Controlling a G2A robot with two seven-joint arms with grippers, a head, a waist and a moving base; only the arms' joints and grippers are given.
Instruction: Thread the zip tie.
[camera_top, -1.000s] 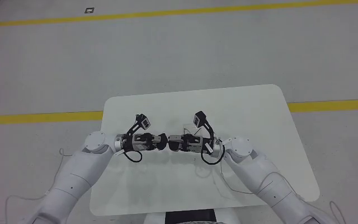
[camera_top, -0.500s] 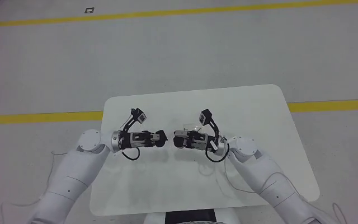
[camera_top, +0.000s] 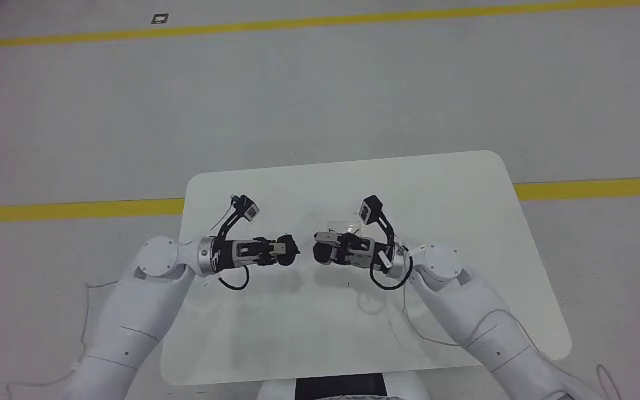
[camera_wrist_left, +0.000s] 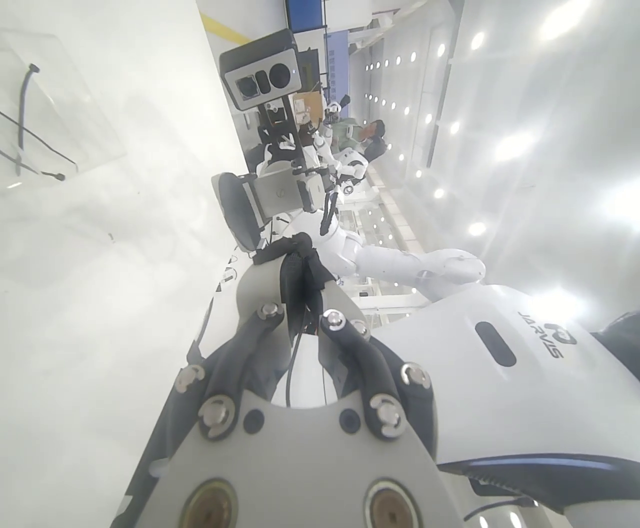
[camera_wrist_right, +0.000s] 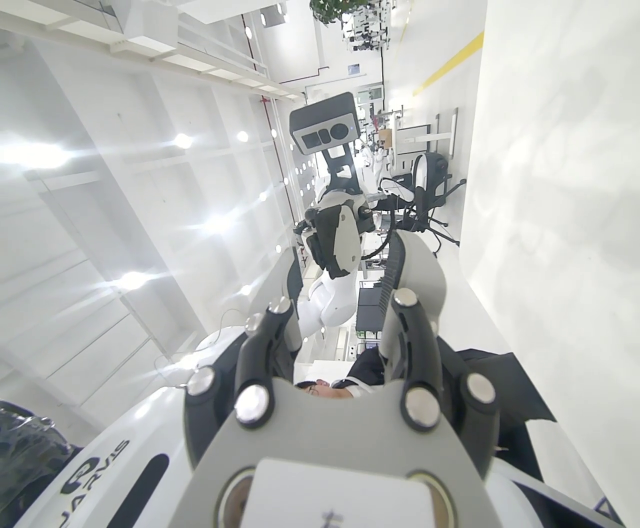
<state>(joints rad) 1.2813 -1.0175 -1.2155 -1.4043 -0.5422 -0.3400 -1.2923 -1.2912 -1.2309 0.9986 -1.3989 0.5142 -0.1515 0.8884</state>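
**A:** What do we have, biggest first?

**B:** We have the white table (camera_top: 470, 200). Above its middle, just left of centre, we find the left gripper (camera_top: 287, 247). Just right of centre is the right gripper (camera_top: 319, 250), with bare table showing between the two.

**A:** And their fingers?

**B:** We read the left one's as pressed together on the black zip tie (camera_wrist_left: 300, 260), held above the table, its thin tail running back between them. The right one's stand spread, gripping nothing.

**A:** Anything smaller?

**B:** We see a clear tray (camera_wrist_left: 75, 125) lying flat on the table, with thin black spare ties (camera_wrist_left: 22, 100) in it.
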